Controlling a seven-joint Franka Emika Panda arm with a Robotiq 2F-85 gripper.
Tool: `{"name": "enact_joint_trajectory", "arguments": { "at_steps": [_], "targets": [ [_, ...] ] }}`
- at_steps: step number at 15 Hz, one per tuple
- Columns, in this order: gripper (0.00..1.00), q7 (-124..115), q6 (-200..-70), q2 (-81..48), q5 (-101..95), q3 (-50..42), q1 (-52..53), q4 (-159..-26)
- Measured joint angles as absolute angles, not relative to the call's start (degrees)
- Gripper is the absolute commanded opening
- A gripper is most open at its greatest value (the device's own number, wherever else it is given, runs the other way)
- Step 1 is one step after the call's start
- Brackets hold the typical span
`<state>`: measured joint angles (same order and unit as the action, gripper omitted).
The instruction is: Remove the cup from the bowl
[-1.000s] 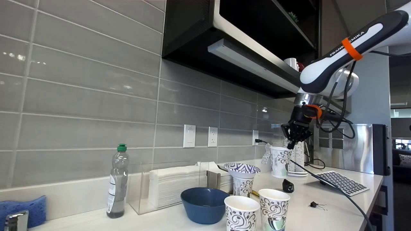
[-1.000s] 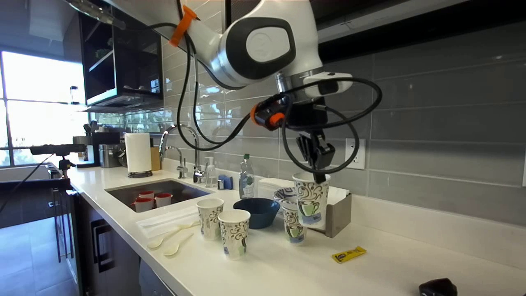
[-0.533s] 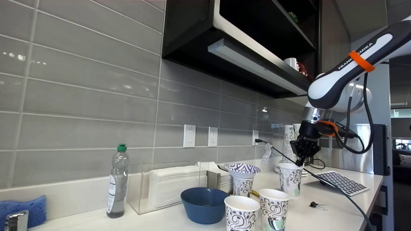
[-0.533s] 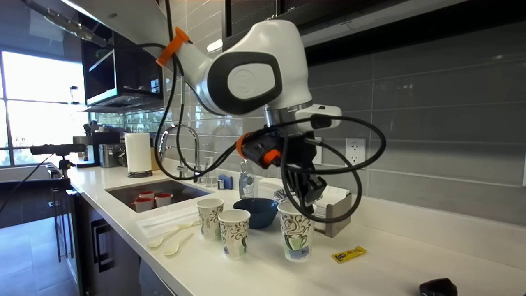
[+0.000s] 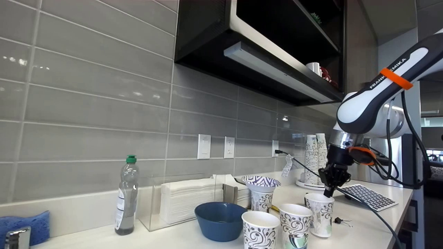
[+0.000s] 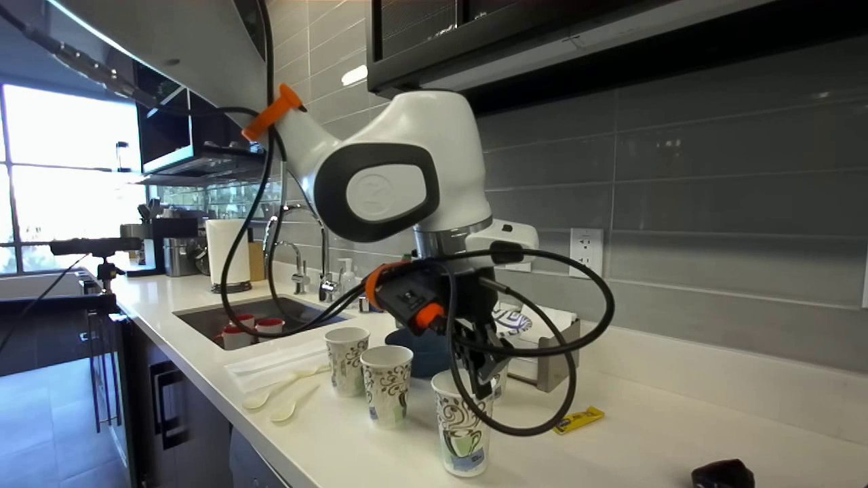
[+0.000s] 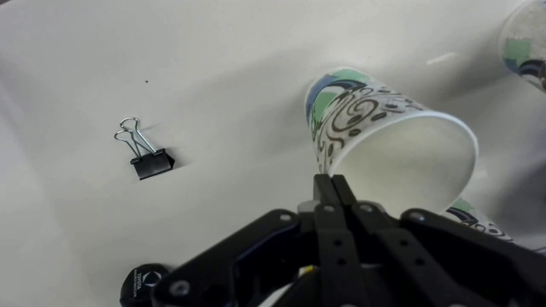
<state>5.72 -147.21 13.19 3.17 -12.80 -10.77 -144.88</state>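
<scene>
The white paper cup with dark swirl print is held by its rim, upright or nearly so. It shows in both exterior views and in the wrist view. My gripper is shut on its rim, fingertips together. The cup's base is at or just above the counter; I cannot tell whether it touches. The paper bowl, with a purple zigzag inside, rests on top of another patterned cup, apart from the held cup. The arm's cable partly hides this bowl.
Two look-alike cups stand beside the held cup. A dark-blue bowl and a napkin holder are behind. A binder clip, a black object, a yellow packet and a keyboard lie on the counter.
My gripper has lowered the held cup toward the counter and carried it away from the wall, away from the stacked bowl. The bowl and the other cups have not moved.
</scene>
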Motion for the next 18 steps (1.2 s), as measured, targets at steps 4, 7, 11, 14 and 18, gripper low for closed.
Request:
{"name": "enact_joint_trajectory", "arguments": {
  "at_steps": [4, 7, 11, 14, 18],
  "targets": [
    [0.55, 7.1, -147.2, 13.2, 3.9, -12.8, -10.6, -145.5],
    [0.77, 8.3, -147.3, 14.0, 4.5, -13.2, -10.6, -145.2],
    [0.99, 10.6, -146.9, 17.3, 4.6, -14.7, -10.6, -144.8],
    [1.0, 13.7, -144.0, 21.0, 5.2, -15.8, -10.3, -144.4],
    [1.0, 20.6, -134.0, 26.9, 6.9, -17.7, -8.4, -143.6]
  ]
}}
